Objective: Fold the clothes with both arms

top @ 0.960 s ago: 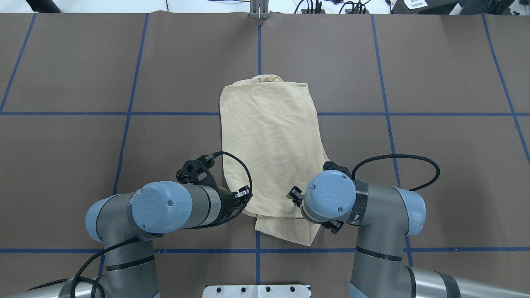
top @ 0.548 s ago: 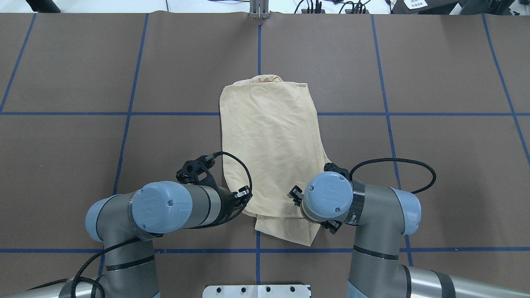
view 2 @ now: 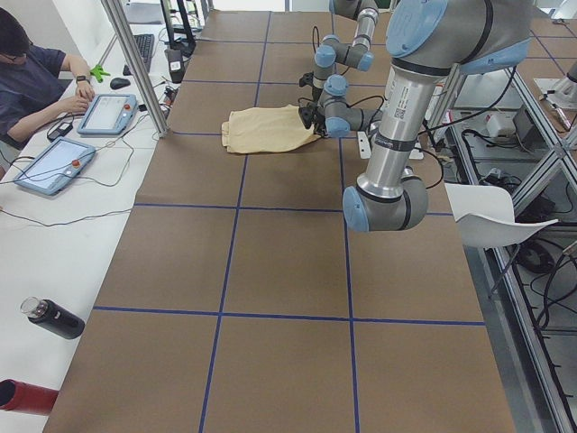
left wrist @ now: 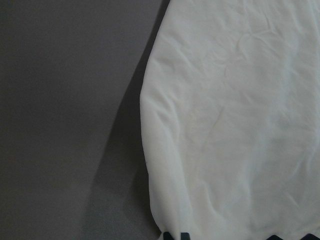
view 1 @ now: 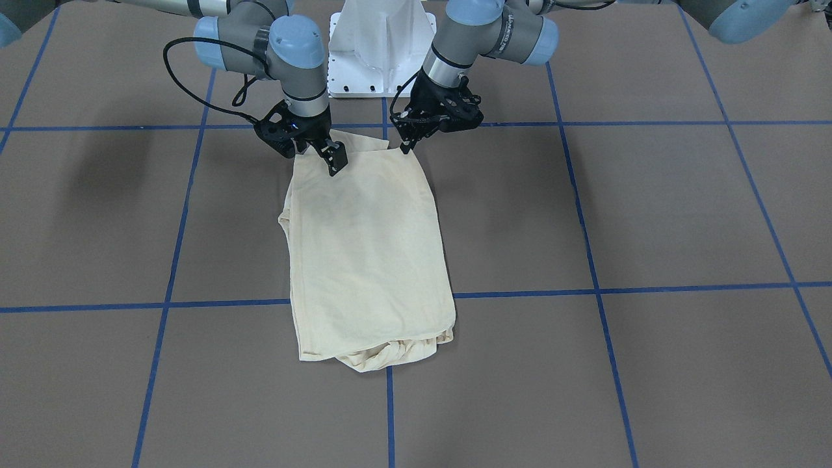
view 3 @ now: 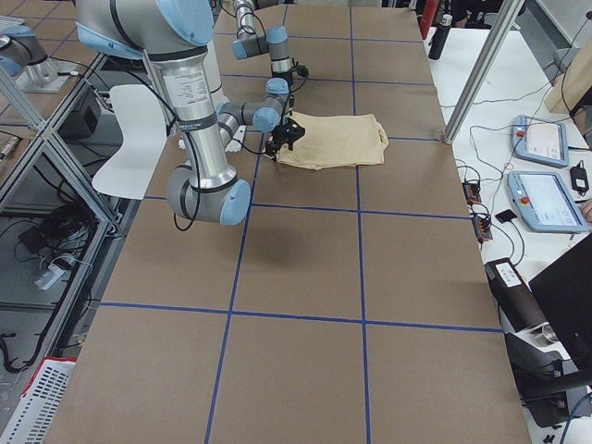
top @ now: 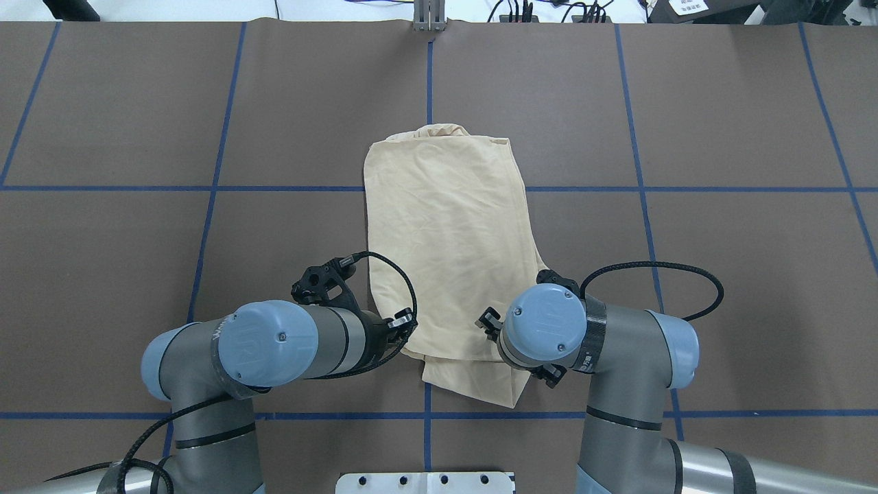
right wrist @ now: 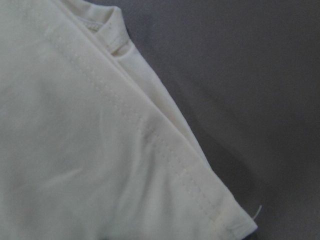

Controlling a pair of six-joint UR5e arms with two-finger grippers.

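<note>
The cream-yellow shirt lies folded into a long strip on the brown table, plain side up; the print and label are hidden. It also shows in the overhead view. My left gripper is low at the shirt's near corner on my left side. Its fingertips pinch the cloth edge. My right gripper is low over the other near corner, jaws apart. The right wrist view shows only the hemmed corner. In the overhead view both wrists partly cover the grippers.
The white pedestal base stands just behind the shirt's near end. Blue tape lines grid the table. An operator sits with tablets at the far side. A black bottle lies on that edge.
The right arm's elbow has shifted slightly inward. The left arm and the shirt have not moved.
</note>
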